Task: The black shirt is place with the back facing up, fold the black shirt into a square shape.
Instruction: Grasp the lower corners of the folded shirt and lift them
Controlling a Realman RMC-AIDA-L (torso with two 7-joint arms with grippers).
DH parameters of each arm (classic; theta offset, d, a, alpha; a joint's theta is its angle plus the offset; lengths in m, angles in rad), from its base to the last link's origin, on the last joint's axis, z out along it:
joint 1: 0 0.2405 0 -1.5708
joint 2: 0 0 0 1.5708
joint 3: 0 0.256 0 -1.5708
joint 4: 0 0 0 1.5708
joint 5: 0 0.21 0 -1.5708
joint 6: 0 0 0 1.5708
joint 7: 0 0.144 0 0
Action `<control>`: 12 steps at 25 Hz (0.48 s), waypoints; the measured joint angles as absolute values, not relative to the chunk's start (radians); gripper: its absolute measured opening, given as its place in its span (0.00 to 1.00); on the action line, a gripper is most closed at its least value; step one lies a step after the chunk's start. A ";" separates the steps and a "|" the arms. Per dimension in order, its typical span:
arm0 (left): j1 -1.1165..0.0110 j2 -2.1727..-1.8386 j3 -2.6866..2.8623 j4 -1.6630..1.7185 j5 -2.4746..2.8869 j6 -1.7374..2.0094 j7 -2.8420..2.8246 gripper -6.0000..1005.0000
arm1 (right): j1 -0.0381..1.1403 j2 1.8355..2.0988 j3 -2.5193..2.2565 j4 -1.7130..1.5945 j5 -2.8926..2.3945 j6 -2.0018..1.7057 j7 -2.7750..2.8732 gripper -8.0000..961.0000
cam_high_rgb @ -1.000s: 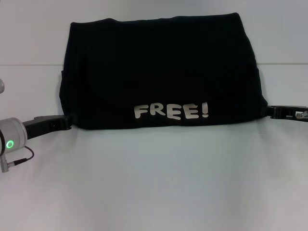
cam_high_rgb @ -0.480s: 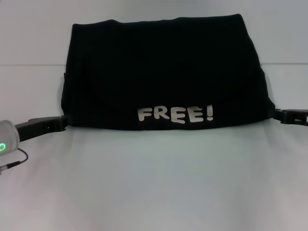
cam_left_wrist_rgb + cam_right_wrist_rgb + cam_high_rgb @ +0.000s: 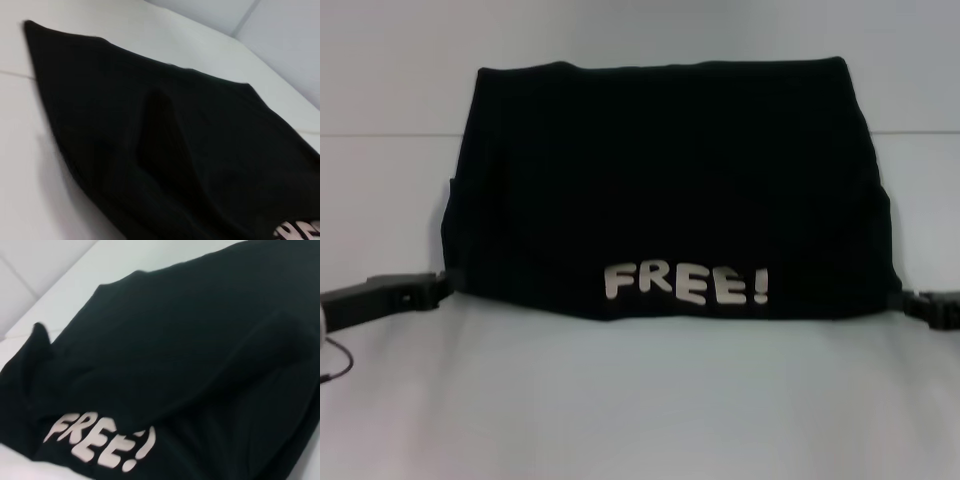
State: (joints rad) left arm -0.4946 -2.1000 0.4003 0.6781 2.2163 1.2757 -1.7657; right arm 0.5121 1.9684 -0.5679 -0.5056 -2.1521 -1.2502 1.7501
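Both grippers dragged the black shirt (image 3: 670, 190) nearer.

Black shirt (image 3: 660, 180) folded double, spread flat (white "FREE!" along near edge).

Head view. Left tool (image 3: 435, 288): a long, flat, matte black body of angular section with a small pale fastener spot on its side, joined to a pale grey housing at the frame edge; a thin dark cable (image 3: 334, 366) loops beneath that housing. Right tool (image 3: 910, 300): a shorter matte black, blocky piece with stepped, angular contours.
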 joint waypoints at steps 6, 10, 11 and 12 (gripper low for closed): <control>-0.427 -2.101 0.398 0.755 2.270 1.462 -1.777 0.00 | 0.421 1.967 -0.567 -0.543 -2.154 -1.378 1.667 0.06; -0.385 -2.102 0.386 0.798 2.286 1.577 -1.776 0.00 | 0.365 1.955 -0.566 -0.546 -2.155 -1.459 1.592 0.06; -0.377 -2.102 0.368 0.808 2.294 1.621 -1.774 0.00 | 0.350 1.951 -0.566 -0.546 -2.155 -1.480 1.574 0.06; -0.369 -2.101 0.351 0.815 2.302 1.651 -1.771 0.00 | 0.337 1.947 -0.566 -0.546 -2.155 -1.499 1.558 0.06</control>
State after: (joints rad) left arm -0.3689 -2.1012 0.3513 0.8150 2.3023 1.6511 -1.7711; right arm 0.3370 1.9468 -0.5659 -0.5461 -2.1549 -1.4992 1.5577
